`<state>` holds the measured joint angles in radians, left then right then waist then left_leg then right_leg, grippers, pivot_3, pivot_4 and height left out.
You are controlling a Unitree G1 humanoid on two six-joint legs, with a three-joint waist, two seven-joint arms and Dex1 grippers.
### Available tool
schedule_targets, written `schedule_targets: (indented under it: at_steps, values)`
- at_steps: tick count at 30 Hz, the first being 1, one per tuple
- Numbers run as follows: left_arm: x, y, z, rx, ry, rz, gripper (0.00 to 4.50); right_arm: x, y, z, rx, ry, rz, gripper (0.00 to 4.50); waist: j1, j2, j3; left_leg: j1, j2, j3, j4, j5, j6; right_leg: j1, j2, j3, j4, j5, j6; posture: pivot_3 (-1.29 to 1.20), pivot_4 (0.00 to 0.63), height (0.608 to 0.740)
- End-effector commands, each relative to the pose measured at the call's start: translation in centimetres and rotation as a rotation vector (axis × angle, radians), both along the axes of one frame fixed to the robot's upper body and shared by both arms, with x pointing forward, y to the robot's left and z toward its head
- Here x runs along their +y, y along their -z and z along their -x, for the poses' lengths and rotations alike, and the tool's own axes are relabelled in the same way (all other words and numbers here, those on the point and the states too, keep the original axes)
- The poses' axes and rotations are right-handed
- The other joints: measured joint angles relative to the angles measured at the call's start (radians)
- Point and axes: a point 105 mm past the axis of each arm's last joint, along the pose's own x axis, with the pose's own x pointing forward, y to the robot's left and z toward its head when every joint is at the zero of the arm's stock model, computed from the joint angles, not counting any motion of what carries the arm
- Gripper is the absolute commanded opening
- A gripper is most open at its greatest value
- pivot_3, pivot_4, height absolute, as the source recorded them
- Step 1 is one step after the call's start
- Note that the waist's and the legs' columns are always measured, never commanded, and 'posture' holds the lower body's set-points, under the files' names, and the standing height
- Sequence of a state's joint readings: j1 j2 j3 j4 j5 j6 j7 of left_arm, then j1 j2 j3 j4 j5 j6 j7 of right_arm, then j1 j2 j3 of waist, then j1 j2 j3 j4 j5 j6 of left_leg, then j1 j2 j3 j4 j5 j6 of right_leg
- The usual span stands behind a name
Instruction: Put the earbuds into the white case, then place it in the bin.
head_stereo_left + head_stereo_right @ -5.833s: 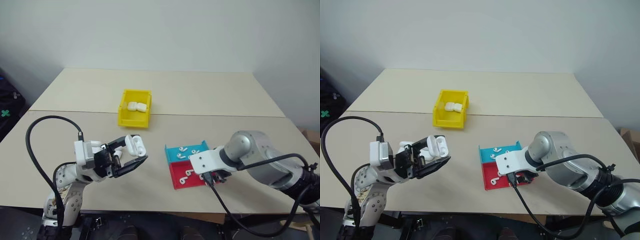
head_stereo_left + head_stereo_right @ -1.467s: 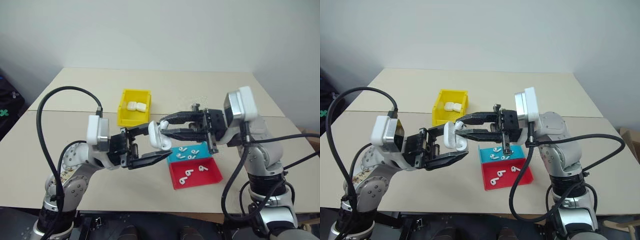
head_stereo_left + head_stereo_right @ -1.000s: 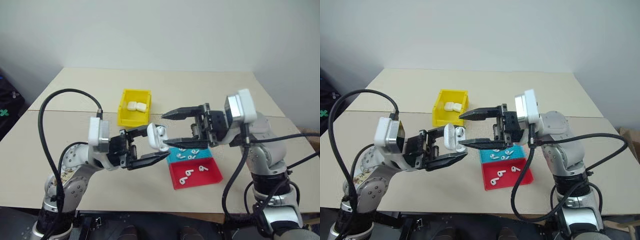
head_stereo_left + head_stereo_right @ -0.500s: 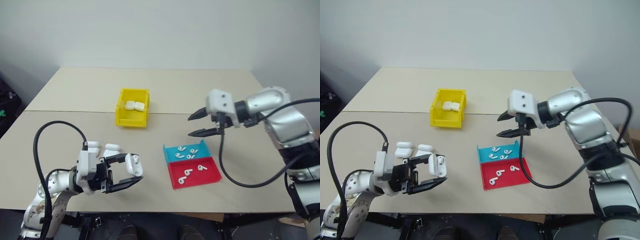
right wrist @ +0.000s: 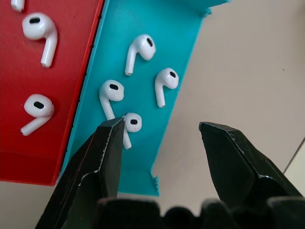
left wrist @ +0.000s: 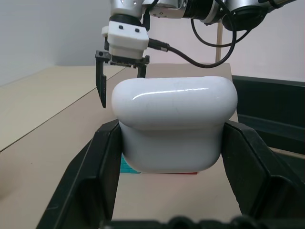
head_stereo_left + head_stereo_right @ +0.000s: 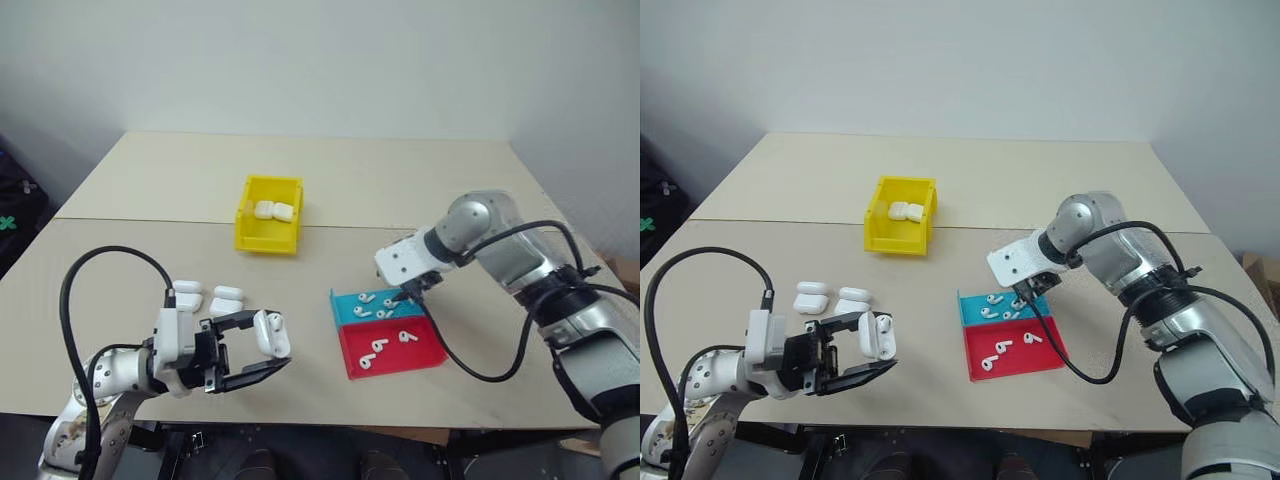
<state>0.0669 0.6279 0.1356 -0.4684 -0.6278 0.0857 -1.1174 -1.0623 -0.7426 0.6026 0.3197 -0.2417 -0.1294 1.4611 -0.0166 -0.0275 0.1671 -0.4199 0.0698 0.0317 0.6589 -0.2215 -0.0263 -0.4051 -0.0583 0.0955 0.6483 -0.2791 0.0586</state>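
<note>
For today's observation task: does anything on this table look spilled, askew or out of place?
Nothing stands out. Small white earbuds lie inside the shallow blue tray and red tray, two glossy white cases sit in the yellow plastic bin, and spare white cases rest flat on the beige table.

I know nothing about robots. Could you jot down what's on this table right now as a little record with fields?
Left hand: shut on a white case, held above the table's near edge
Right hand: open, empty, pointing down over the blue tray
Blue tray: four loose earbuds
Red tray: three earbuds, lying against the blue tray's near side
Yellow bin: two white cases inside
Spare cases: several on the table beside the left hand
Step now: a guess, picking an earbud from the blue tray
</note>
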Motion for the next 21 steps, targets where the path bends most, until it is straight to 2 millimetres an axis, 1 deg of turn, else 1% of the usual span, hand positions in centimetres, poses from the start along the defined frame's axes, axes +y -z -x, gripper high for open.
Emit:
schedule_targets:
  at_steps: [1, 10, 15, 21]
  values:
    - [-0.6, -1.1, 0.5, -0.053, 0.027, 0.012, 2.82, 0.0, -0.8, -0.4, -0.051, -0.060, 0.031, 3.00, 0.000, 0.000, 0.000, 0.000, 0.000, 0.000, 0.000, 0.000, 0.000, 0.000, 0.000, 0.000, 0.000, 0.000, 0.000, 0.00, 0.150, 0.740]
    - [-0.9, -1.2, 0.6, -0.058, 0.027, 0.013, 2.82, -0.5, 1.5, -1.0, -0.046, -0.138, 0.123, 3.00, -0.001, 0.000, 0.000, 0.001, 0.000, 0.000, 0.000, 0.000, 0.000, 0.001, 0.000, 0.000, 0.001, 0.000, 0.000, 0.00, 0.150, 0.740]
    - [-0.9, -1.3, 0.6, -0.059, 0.022, 0.012, 2.82, -0.5, 1.9, -1.3, -0.045, -0.147, 0.120, 3.00, -0.001, 0.000, 0.000, 0.001, 0.000, 0.000, 0.000, 0.000, 0.000, 0.001, 0.000, 0.000, 0.001, 0.000, 0.000, 0.00, 0.150, 0.740]
    - [-0.9, -1.3, 0.5, -0.061, 0.019, 0.013, 2.82, -0.6, 2.1, -1.2, -0.042, -0.182, 0.134, 3.00, -0.002, 0.000, 0.000, 0.001, 0.000, 0.000, 0.000, 0.000, 0.000, 0.001, 0.000, 0.000, 0.001, 0.000, -0.001, 0.00, 0.150, 0.740]
